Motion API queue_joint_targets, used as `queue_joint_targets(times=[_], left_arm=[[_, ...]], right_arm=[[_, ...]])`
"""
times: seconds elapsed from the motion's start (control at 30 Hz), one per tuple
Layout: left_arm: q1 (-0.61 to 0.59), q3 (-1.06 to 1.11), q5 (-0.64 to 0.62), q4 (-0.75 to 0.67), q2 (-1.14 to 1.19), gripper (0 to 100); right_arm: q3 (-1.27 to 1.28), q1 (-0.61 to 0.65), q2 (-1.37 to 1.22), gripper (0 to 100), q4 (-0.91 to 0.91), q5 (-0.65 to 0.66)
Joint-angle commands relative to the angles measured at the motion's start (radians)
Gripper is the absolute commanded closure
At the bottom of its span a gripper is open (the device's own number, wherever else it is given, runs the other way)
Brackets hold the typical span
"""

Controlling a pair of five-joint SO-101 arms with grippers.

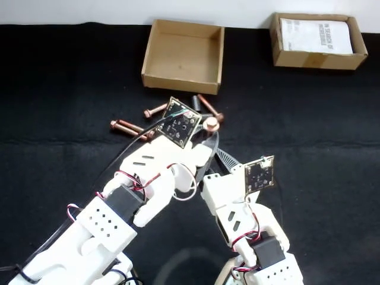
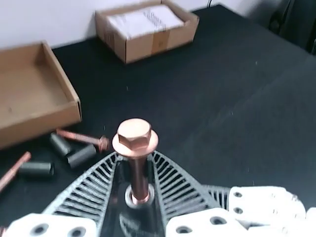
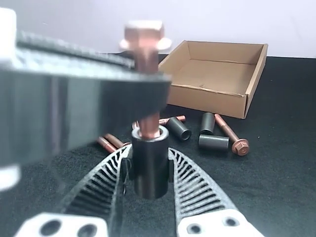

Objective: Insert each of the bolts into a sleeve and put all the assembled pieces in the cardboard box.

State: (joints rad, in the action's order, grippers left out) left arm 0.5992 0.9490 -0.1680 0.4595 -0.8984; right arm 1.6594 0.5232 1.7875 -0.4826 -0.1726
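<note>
High view: found copper flanged hex bolt [image 1: 210, 124] upright near open brown cardboard box [image 1: 184, 53]. Left wrist: saw left end effector [image 2: 136, 156] clamped on its shank. Right wrist: saw right end effector [image 3: 149, 151] gripping dark cylindrical sleeve [image 3: 150, 173], with bolt tip in its mouth.

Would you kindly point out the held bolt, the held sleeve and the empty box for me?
held bolt [image 2: 136, 136], left wrist view, on its hex head.
held sleeve [image 3: 150, 167], right wrist view, on its side wall.
empty box [image 1: 181, 56], high view, on its bare floor.

Copper bolt [image 2: 136, 136], dark grey sleeve [image 3: 150, 168], brown box [image 1: 178, 83], black table [image 1: 71, 89].
</note>
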Motion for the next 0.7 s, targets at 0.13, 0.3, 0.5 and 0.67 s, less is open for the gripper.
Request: queue_joint_targets(times=[0.13, 0.3, 0.5, 0.67], left_arm=[[0.001, -0.010, -0.008, 0.048, 0.002, 97], [0.001, 0.044, -0.009, 0.054, -0.005, 75], [-0.002, 0.039, -0.005, 0.069, -0.005, 70], [-0.065, -0.019, -0.003, 0.166, -0.007, 70]], right_arm=[[0.150, 0.004, 0.010, 99.1, 0.021, 0.011], [0.150, 0.004, 0.010, 99.1, 0.021, 0.011], [0.150, 0.001, 0.010, 99.1, 0.021, 0.011], [0.148, 0.001, 0.010, 99.1, 0.021, 0.011]])
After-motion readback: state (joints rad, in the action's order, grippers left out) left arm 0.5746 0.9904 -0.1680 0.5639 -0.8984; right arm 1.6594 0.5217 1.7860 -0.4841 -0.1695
